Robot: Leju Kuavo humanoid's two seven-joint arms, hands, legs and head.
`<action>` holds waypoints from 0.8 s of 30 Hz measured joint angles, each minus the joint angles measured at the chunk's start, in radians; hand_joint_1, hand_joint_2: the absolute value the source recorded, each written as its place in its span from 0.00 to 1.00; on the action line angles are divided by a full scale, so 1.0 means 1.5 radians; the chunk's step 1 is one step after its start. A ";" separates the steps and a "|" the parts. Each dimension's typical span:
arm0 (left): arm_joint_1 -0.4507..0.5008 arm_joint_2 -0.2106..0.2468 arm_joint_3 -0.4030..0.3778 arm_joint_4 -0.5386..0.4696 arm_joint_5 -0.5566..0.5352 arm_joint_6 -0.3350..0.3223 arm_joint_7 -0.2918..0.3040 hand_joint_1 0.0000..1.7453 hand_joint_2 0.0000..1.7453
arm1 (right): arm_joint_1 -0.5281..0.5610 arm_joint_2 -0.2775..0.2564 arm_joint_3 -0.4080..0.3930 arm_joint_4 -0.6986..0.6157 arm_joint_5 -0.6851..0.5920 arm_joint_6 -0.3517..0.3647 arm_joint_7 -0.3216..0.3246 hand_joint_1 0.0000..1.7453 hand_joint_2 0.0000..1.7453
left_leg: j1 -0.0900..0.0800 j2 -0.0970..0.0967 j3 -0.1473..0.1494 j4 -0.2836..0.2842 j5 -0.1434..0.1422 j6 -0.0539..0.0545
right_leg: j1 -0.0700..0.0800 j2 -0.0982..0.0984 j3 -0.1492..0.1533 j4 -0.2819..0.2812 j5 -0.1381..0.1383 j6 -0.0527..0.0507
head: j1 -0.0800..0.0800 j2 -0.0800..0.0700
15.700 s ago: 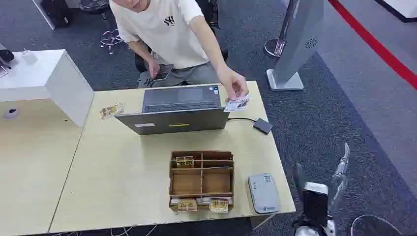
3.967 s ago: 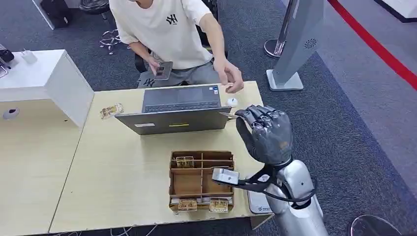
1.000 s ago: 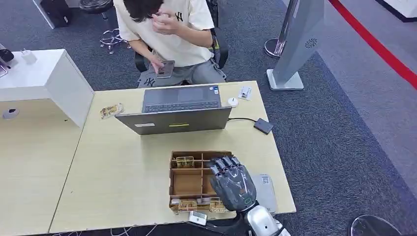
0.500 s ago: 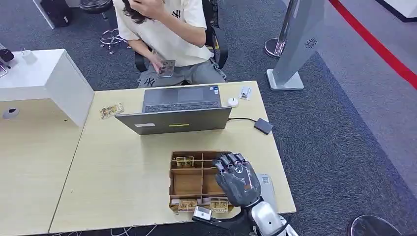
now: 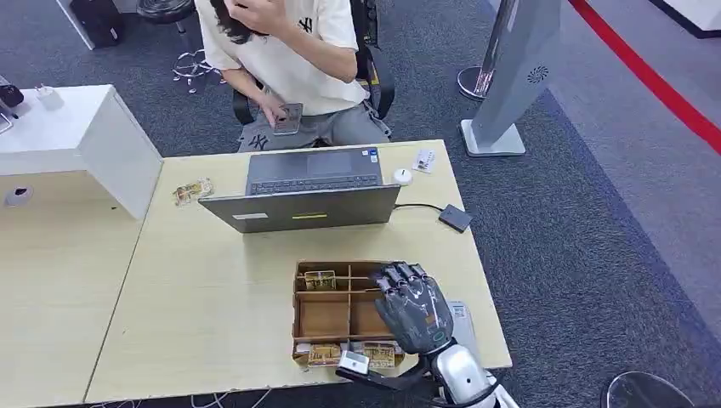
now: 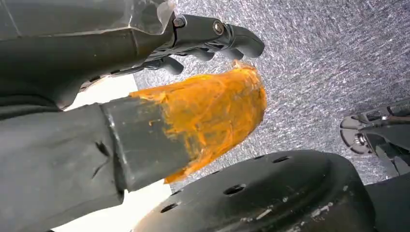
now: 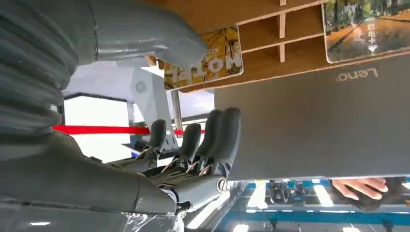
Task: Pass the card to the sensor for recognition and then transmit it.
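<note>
- Where the silver right arm [image 5: 463, 382] comes in over the near edge of the surface [image 5: 212, 289] at 5 o'clock, the right robot hand [image 5: 412, 308] hangs over the right-hand compartments of the wooden organizer [image 5: 323, 314], its dark back turned up.
- Its fingers [image 5: 398, 276] lie bent, side by side, pointing to 11 o'clock at the laptop [image 5: 310, 191]; the right wrist view shows them a little apart with a card in the organizer between them and the thumb; this robot hand is partly closed.
- Partly under the wrist lies a grey reader [image 5: 463, 323], flat at the surface's 5 o'clock corner.
- A loose card [image 5: 422, 160] lies flat at the 1 o'clock corner, just beside a small white disc [image 5: 402, 176] and well apart from the robot hand.
- More cards sit in the organizer: one [image 5: 320, 279] in a far slot, two [image 5: 324, 354] along the near edge.
- A small dark box [image 5: 456, 218] on a cable lies at 3 o'clock.
- The left robot hand [image 6: 193, 96] hangs over grey carpet, its orange-wrapped thumb near the bent dark fingers [image 6: 232, 38]; it grasps nothing visible, and it is released.
- A person [image 5: 289, 59] sits at 12 o'clock behind the laptop.
</note>
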 joint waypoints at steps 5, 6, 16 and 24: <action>0.000 0.000 0.000 0.000 -0.002 0.000 0.000 0.00 0.00 | -0.002 -0.003 -0.001 0.012 -0.007 0.000 0.000 0.51 1.00 | 0.000 0.000 0.000 0.000 0.000 0.000 | 0.000 0.000 0.000 0.000 0.000 0.000 | 0.000 0.000; 0.000 0.000 0.000 0.000 -0.002 0.000 0.000 0.00 0.00 | -0.003 -0.004 -0.001 0.014 -0.008 0.000 0.000 0.50 1.00 | 0.000 0.000 0.000 0.000 0.000 0.000 | 0.000 0.000 0.000 0.000 0.000 0.000 | 0.000 0.000; 0.000 0.000 0.000 0.000 -0.001 0.000 -0.002 0.00 0.00 | -0.012 -0.009 -0.001 0.032 -0.016 0.000 0.002 0.60 1.00 | 0.000 0.000 0.000 0.000 0.000 0.000 | 0.000 0.000 0.000 0.000 0.000 0.000 | 0.000 0.000; 0.000 0.000 0.000 0.000 -0.001 0.000 -0.002 0.00 0.00 | -0.019 -0.012 -0.001 0.045 -0.018 0.000 0.003 1.00 1.00 | 0.000 0.000 0.000 0.000 0.000 0.000 | 0.000 0.000 0.000 0.000 0.000 0.000 | 0.000 0.000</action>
